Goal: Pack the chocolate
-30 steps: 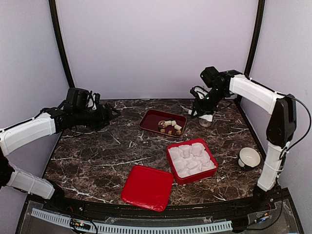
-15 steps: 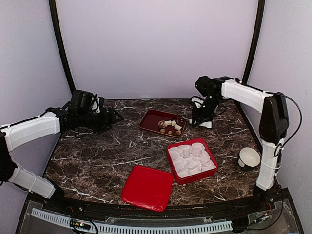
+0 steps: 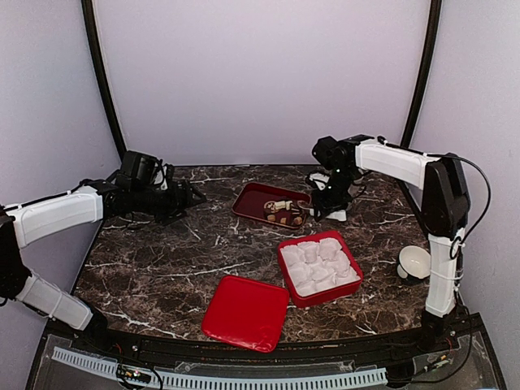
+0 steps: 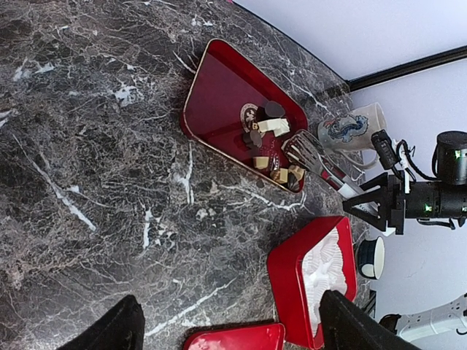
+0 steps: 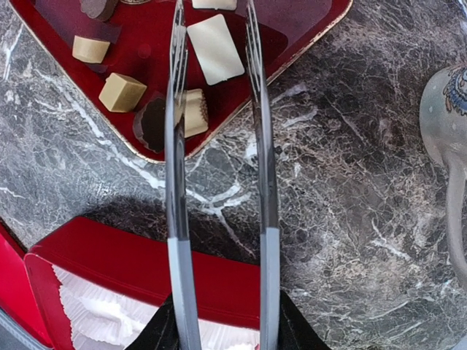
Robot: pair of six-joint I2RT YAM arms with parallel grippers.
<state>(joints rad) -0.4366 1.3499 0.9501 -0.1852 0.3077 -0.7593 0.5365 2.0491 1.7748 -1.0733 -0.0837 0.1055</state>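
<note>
The marble table (image 3: 162, 260) carries every item. The left gripper (image 3: 185, 197) hovers over its far-left area with fingers spread and holding nothing. The red box (image 3: 333, 293) of paper cups holds 0 chocolates, and its lid (image 3: 245, 313) lies beside it. In the last 1 s the right gripper (image 3: 328, 199), clenched on the tongs (image 5: 259, 146), came down beside the red tray (image 3: 252, 199). The 2 blades now straddle the chocolate (image 3: 284, 210) at the tray's corner, so the first pick appears imminent.
</note>
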